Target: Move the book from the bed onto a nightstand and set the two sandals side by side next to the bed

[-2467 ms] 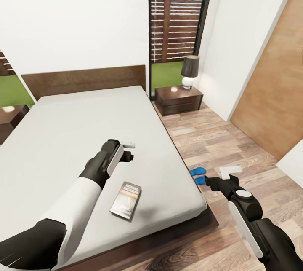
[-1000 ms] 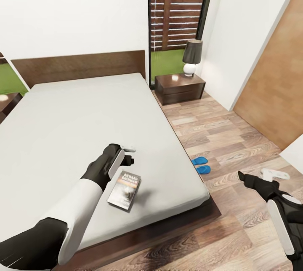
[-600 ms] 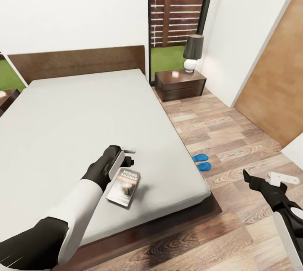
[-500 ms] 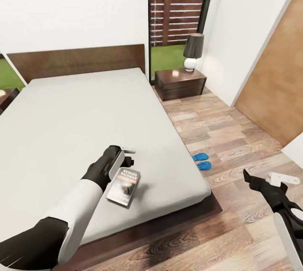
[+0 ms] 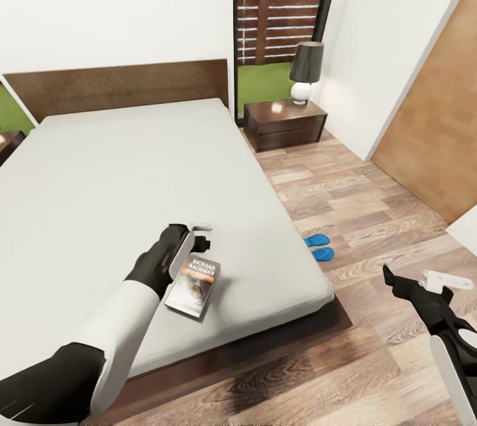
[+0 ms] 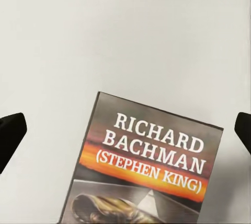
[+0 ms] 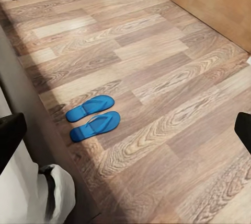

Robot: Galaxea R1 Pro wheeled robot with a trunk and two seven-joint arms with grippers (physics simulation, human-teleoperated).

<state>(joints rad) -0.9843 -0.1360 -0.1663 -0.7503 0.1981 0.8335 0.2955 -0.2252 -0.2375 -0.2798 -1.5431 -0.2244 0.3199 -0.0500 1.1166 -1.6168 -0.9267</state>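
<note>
Head view: left gripper [image 5: 202,238] is hovering wide open over one book [image 5: 193,287].
Book's long axis is running toward the bed's [image 5: 119,167] foot edge; two sandals [image 5: 318,246] are lying parallel beside it; right gripper [image 5: 417,277] is spread open.

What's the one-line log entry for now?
left gripper: open, over book | book: on bed | right gripper: open | sandals: side by side by bed

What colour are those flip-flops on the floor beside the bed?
Bright blue. The two sandals show best in the right wrist view, lying on the wood-plank floor.
</note>
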